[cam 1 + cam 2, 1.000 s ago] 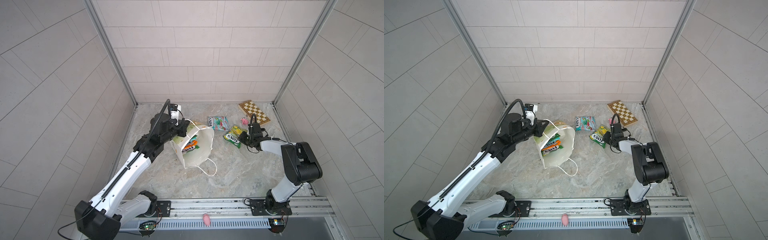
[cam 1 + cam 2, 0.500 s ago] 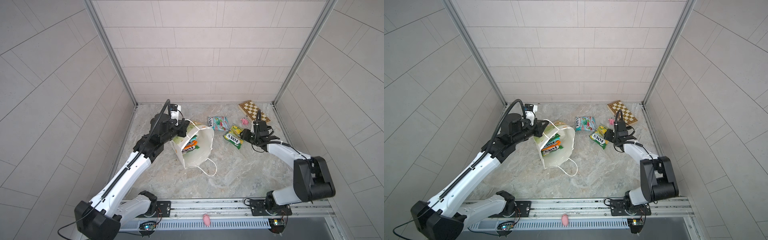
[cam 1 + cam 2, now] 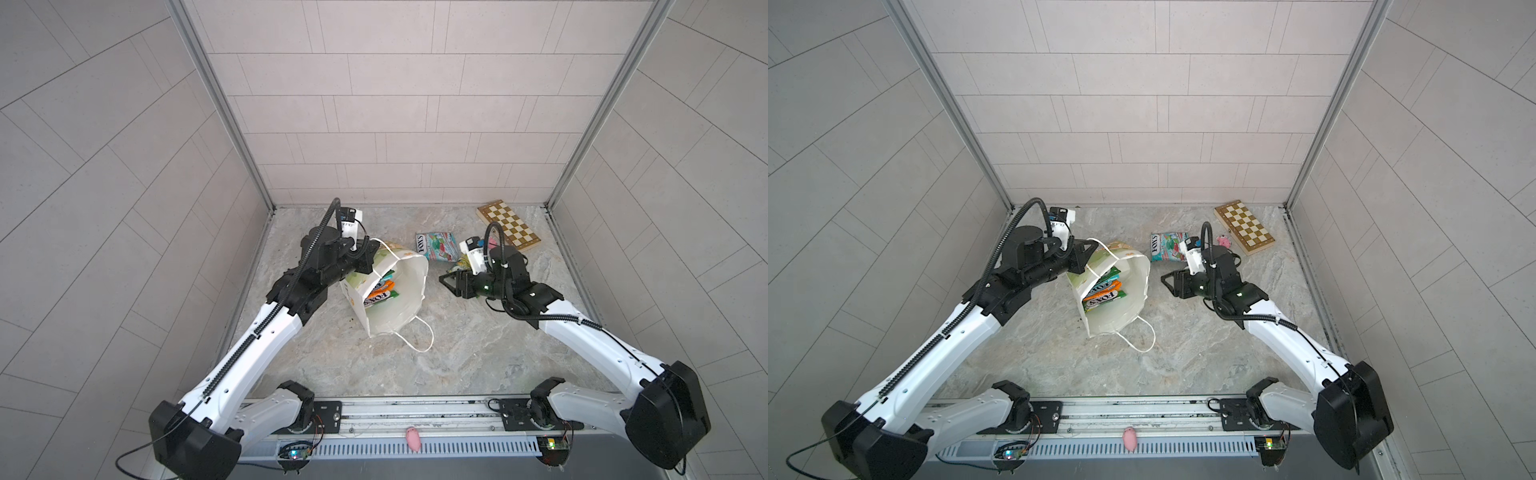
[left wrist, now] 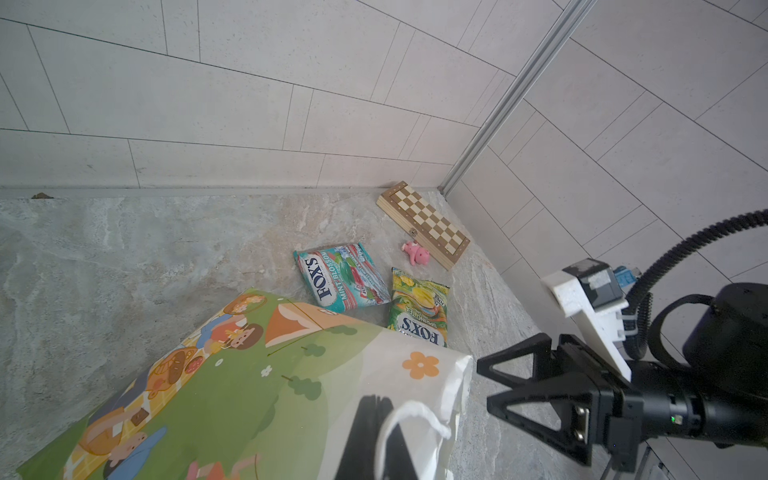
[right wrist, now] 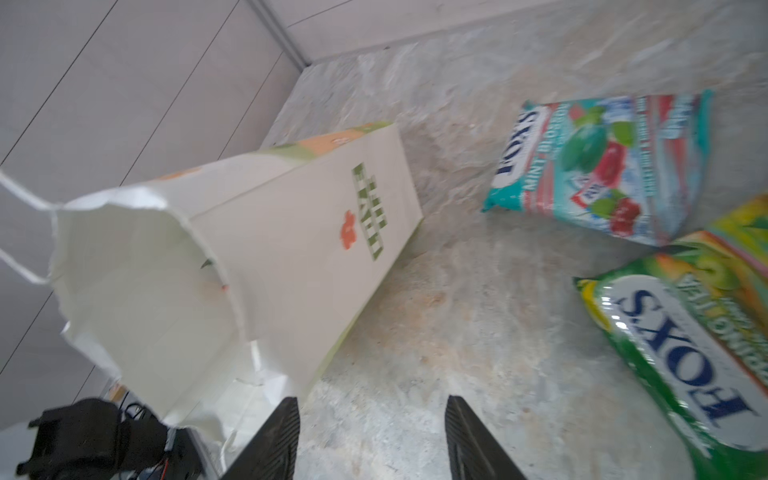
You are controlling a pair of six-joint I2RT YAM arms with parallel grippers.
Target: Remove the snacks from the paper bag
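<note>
Plainly, snacks (image 3: 380,293) lie inside the paper bag (image 3: 409,286), its handle held by the left gripper (image 4: 376,409); right gripper (image 5: 372,401) half-open, empty.

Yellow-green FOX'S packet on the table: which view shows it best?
Left wrist view: the yellow-green packet is nearly whole and sharp. Right wrist crops and blurs it. In both top views the right arm largely hides it.

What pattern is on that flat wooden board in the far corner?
The wooden board has a light-and-dark brown chequered pattern, clearest in the left wrist view.
</note>
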